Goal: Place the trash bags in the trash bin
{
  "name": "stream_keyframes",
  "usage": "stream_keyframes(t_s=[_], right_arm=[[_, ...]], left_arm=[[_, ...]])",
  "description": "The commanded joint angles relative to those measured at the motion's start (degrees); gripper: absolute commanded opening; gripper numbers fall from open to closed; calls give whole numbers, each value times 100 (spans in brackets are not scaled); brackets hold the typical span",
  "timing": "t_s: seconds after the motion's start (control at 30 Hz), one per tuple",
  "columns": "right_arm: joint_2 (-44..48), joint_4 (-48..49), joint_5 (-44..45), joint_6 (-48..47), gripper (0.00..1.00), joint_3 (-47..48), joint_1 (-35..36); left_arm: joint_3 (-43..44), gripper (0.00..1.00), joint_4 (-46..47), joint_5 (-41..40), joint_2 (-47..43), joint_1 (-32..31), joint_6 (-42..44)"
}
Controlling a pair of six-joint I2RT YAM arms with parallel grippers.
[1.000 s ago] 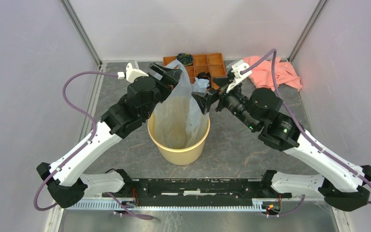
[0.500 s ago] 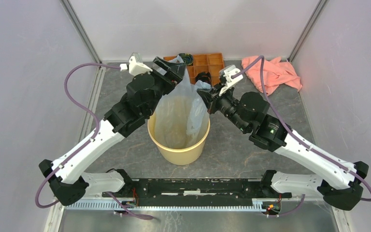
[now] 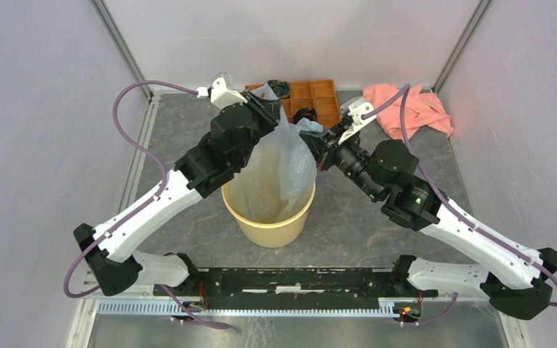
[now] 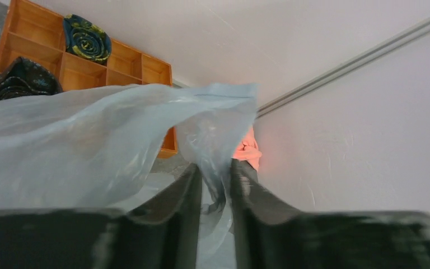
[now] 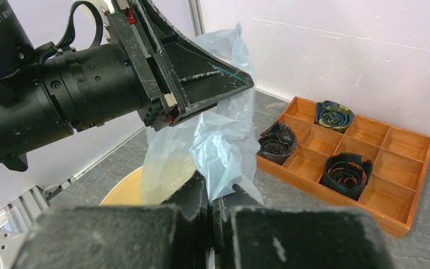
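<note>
Near the middle of the table, the trash bin (image 3: 270, 226) stands upright, and the trash bag (image 3: 279, 163) hangs into it with its top held above the rim. The left fingers (image 4: 215, 171) pinch the bag's upper edge. The right fingers (image 5: 211, 193) are pressed together on a bunched fold of it. A wooden tray (image 3: 319, 98) and a pink cloth (image 3: 415, 109) lie at the far edge.

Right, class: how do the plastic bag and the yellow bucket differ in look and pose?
The bag is translucent blue-grey and crinkled; the bucket is opaque pale yellow and smooth. The bag is held up; the bucket stands on the table. Both look plastic.
</note>
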State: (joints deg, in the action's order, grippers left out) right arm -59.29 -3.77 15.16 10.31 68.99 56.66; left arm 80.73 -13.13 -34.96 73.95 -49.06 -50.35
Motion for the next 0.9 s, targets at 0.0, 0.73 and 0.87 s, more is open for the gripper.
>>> stream_keyframes(t_s=[0.0, 0.73, 0.87], right_arm=[[223, 89, 47, -27, 1, -57, 1], [1097, -1008, 682, -256, 19, -916, 1], [1159, -1259, 528, -175, 15, -972, 7]], left_arm=[[258, 24, -116, -586, -101, -25, 398], [-2687, 2, -4030, 1660, -5700, -25, -1359], [-3212, 2, -3864, 2096, -6333, -25, -1650]])
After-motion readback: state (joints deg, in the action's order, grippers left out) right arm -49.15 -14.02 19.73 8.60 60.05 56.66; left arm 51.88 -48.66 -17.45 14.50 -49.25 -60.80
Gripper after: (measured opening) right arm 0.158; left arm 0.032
